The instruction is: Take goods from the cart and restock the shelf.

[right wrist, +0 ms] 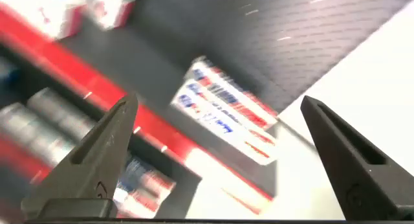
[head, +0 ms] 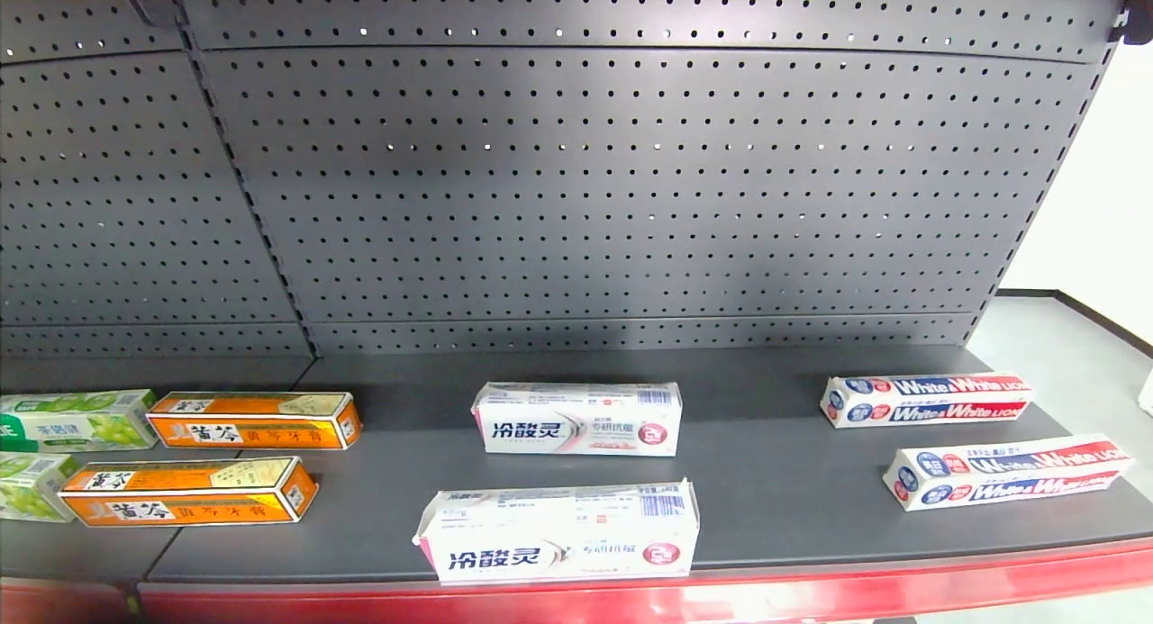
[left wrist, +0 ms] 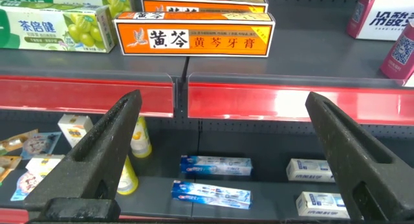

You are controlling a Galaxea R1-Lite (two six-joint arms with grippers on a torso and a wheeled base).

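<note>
Glossy rectangular cardboard toothpaste boxes (head: 558, 534) lie flat on the matte dark-grey metal shelf (head: 775, 480). On the left gripper (left wrist: 223, 98) and the right gripper (right wrist: 218, 100), the black wedge-shaped fingers (left wrist: 103, 146) are spread wide and grip nothing.

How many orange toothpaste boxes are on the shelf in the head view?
2. The rear orange box lies on the shelf toward its left; the front orange box lies just before it, nearer the front edge. None looks hidden.

Between the jaws of the right gripper (right wrist: 220, 101), the striped boxes (right wrist: 223, 111) and the red shelf edge (right wrist: 155, 130) are smeared by blur, their print unreadable. Beyond the jaws of the left gripper (left wrist: 223, 96), a yellow bottle (left wrist: 143, 140) sits half hidden behind one finger (left wrist: 97, 153), and a white box (left wrist: 388, 17) is cut by the picture's edge.
</note>
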